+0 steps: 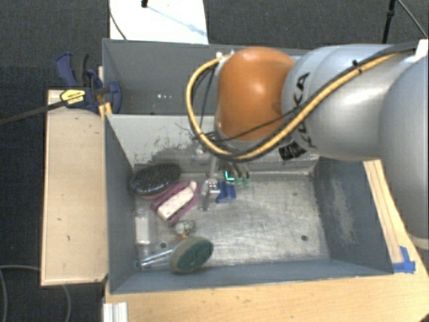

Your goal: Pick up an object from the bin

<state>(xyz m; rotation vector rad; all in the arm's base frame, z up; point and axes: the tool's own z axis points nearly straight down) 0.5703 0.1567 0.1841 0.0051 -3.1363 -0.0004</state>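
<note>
Arm: reached in from the right, its orange cover [251, 92] seen over the far middle of the bin [348, 200], with a yellow cable [190, 106] looped round the cover's left side.
Gripper: the gripper [213, 192] is lowered close to the bin floor, left of centre; whether it is set wide or narrow cannot be told.
Nearest thing, left: a pink-and-white block [175, 202] is laid at a tilt just beside the gripper.
Nearest thing, right: a small blue thing [227, 192] is seen right against the gripper; whether it is gripped cannot be told.
Far left: a black oval brush [155, 178] is laid beside the block's far end.
Near left: a green round disc [192, 253] is propped by the near wall, apart from the gripper.
Left wall: a clear tube [142, 228] is laid along it, between the brush and the near corner.
Right half of floor: bare grey metal is seen.
</note>
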